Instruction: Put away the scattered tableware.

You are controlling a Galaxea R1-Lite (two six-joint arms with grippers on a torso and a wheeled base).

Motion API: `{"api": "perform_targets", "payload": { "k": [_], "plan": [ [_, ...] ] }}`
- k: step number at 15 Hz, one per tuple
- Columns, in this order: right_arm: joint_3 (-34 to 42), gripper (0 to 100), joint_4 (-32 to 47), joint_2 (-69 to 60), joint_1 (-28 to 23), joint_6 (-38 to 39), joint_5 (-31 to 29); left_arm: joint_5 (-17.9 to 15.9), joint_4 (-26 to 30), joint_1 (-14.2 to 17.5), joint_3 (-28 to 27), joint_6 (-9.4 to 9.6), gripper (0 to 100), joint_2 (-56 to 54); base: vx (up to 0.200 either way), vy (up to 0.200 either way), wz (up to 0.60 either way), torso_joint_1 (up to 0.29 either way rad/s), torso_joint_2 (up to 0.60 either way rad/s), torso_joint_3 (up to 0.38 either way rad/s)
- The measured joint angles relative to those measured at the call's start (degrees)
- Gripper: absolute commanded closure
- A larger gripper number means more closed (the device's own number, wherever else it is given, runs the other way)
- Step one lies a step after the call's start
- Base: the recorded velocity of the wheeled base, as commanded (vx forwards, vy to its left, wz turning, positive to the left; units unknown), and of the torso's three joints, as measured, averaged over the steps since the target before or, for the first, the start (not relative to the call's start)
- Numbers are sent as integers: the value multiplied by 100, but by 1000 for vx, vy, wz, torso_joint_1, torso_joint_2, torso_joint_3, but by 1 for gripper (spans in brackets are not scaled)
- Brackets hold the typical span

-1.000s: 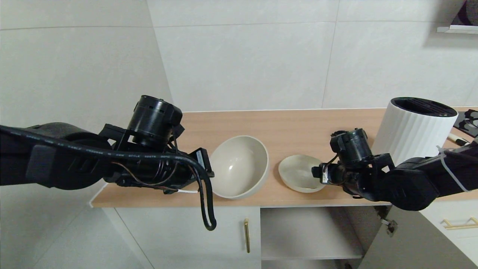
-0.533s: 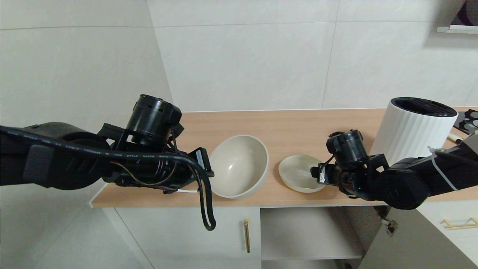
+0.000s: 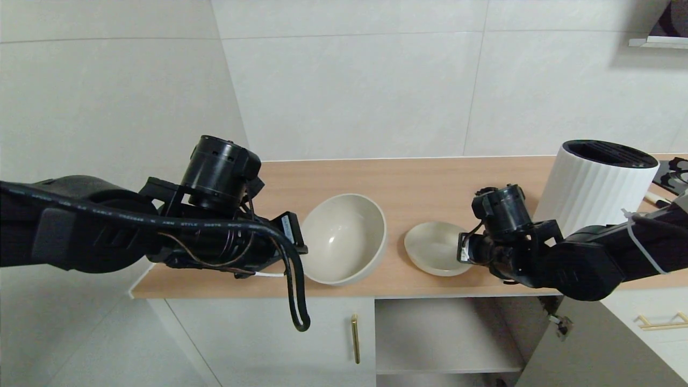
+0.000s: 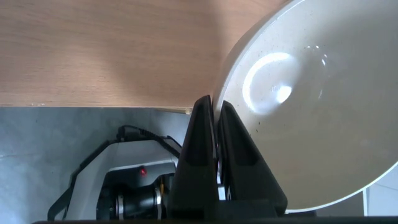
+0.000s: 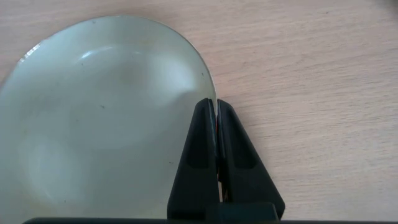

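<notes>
Large bowl: the large bowl (image 3: 344,239) is pale and deep. It sits close to the front edge of the counter (image 3: 430,183), toward its left end, tilted so that its mouth faces the robot. Whether its base rests on the wood cannot be told.
Small dish: the small dish (image 3: 435,255) is shallow and pale. It lies near the same front edge, just to the right of the large bowl with a narrow gap between them.
Left gripper: the left gripper (image 4: 214,106) has its fingers pressed together on the large bowl's left rim, with the wall of the bowl between them.
Right gripper: the right gripper (image 5: 216,106) has its fingers closed on the small dish's right rim, one inside and one outside.
Surroundings: a ribbed white container (image 3: 591,183) stands toward the right end of the counter, just behind the right arm. An open cabinet shelf (image 3: 446,333) lies below the front edge.
Risk, grip: each piece is pinched at one thin, glazed point on its rim. A lift would probably let it swing on that point and slide out, the heavy bowl above all.
Risk, edge: both pieces lie near the front edge, so a slip would likely send them to the floor.
Risk, contact: with so little gap between them, a sideways move by either arm could knock dish against bowl. The right arm could also brush the container.
</notes>
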Motion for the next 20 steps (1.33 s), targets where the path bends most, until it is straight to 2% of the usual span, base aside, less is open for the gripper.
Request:
{"api": "perform_targets", "payload": {
  "k": [4,6,11,12,13,16,20],
  "plan": [
    [129,100,33,-297,0,1,148,93,6,0,87,0,100,-154,0,0,0,0,0,0],
    [296,100,193,-673,-7,-5,553,112,11,13,238,43,100,-408,0,0,0,0,0,0],
    [528,100,1684,-2286,-90,-183,1653,107,5,148,897,196,100,-1477,0,0,0,0,0,0],
    [573,100,1831,-2586,-121,-245,1743,107,2,151,1007,361,100,-1668,0,0,0,0,0,0],
    [667,100,1910,-2845,-149,-282,1815,107,5,156,1090,427,100,-1794,0,0,0,0,0,0],
    [1011,100,1948,-3209,-187,-322,1842,96,-5,162,1180,446,100,-1874,0,0,0,0,0,0],
    [1118,100,1924,-3294,-341,-324,1813,73,-2,158,1197,451,100,-1749,-150,0,0,4,2,3]
  ]
}}
